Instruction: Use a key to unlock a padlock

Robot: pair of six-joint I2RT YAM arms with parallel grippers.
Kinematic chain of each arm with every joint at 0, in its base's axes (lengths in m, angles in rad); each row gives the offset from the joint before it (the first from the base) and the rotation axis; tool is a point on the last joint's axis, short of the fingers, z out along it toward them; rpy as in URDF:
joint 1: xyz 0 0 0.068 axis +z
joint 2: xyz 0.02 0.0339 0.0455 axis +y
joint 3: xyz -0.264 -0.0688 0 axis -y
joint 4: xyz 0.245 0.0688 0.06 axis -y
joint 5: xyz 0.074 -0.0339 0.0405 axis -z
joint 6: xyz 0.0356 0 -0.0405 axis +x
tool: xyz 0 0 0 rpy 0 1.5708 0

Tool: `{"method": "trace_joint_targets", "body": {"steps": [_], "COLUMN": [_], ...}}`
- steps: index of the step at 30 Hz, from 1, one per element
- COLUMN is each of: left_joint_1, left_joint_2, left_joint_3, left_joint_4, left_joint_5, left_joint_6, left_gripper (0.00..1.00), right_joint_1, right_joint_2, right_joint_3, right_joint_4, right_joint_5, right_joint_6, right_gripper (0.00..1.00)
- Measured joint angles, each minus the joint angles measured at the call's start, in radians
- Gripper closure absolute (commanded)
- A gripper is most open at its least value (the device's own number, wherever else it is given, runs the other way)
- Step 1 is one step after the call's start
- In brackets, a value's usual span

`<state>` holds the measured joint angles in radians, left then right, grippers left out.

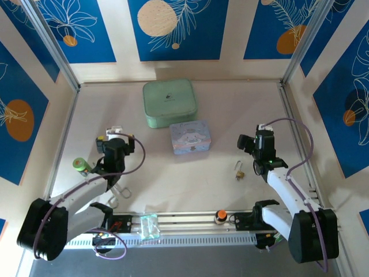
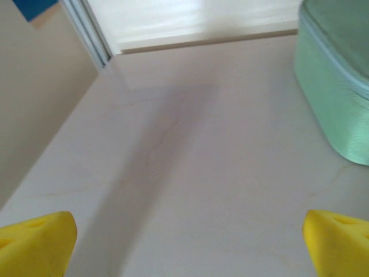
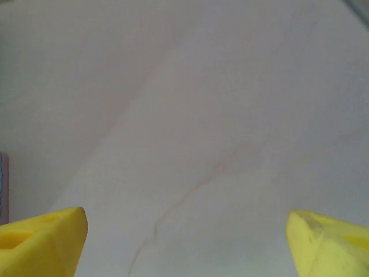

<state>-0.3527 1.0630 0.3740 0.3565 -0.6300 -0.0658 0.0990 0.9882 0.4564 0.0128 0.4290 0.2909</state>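
The padlock (image 1: 240, 172) lies on the desk (image 1: 190, 184), right of centre and in the near half, its silver shackle pointing to the far side and its brass body toward the near edge. It is too small to show any maker's mark, and the key cannot be told apart from it. Nothing grips it. The right arm (image 1: 282, 184) stands just to its right, apart from it.

The right jaws are spread wide. The yellow fingertips (image 3: 43, 239) sit at the lower corners of the wrist view with bare desk between them.

To the far left of the padlock rests the pale blue tin (image 1: 190, 137). Its lid carries a pale cartoon print, and no lettering can be read. Just beyond the tin on the far side sits a mint-green case (image 1: 169, 102) with a small dark mark on its lid, too small to read.

On the near side of the padlock a metal rail (image 1: 190, 218) runs along the desk edge. It carries an orange-topped knob (image 1: 220, 216) and, further left, a clear plastic piece (image 1: 149, 226).

The left arm (image 1: 86, 193) is well apart on the left, with a green cylinder (image 1: 81, 165) beside it and a silver wire clip (image 1: 117, 193) near its elbow. The left jaws are also wide and hold nothing, and their yellow fingertips (image 2: 37, 242) frame bare desk with the green case at the right.
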Motion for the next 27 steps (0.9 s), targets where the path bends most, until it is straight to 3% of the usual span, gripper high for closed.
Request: {"method": "trace_joint_targets", "body": {"steps": [8,13,18,21,27], "left_joint_1": [0.143,0.238,0.275,0.277,0.277], "left_joint_2": [0.217,0.343,0.415,0.469,0.495], "left_joint_3": [-0.006,-0.01,-0.019,-0.026,-0.023], "left_joint_4": [0.158,0.332,0.449,0.55,0.565], "left_joint_5": [0.06,0.179,0.294,0.365,0.445], "left_joint_6": [0.041,0.036,0.04,0.05,0.066], "left_gripper": [0.01,0.01,0.01,0.0,0.01], "right_joint_1": [-0.071,-0.068,-0.067,-0.06,-0.064], "right_joint_2": [0.125,0.272,0.468,0.541,0.541], "right_joint_3": [-0.157,-0.165,-0.124,-0.093,-0.076], "right_joint_4": [0.392,0.571,0.76,0.781,0.797], "right_joint_5": [-0.089,-0.126,-0.149,-0.151,-0.168], "right_joint_6": [-0.095,-0.128,-0.139,-0.146,-0.149], "right_gripper": [0.1,0.08,0.05,0.04,0.01]}}
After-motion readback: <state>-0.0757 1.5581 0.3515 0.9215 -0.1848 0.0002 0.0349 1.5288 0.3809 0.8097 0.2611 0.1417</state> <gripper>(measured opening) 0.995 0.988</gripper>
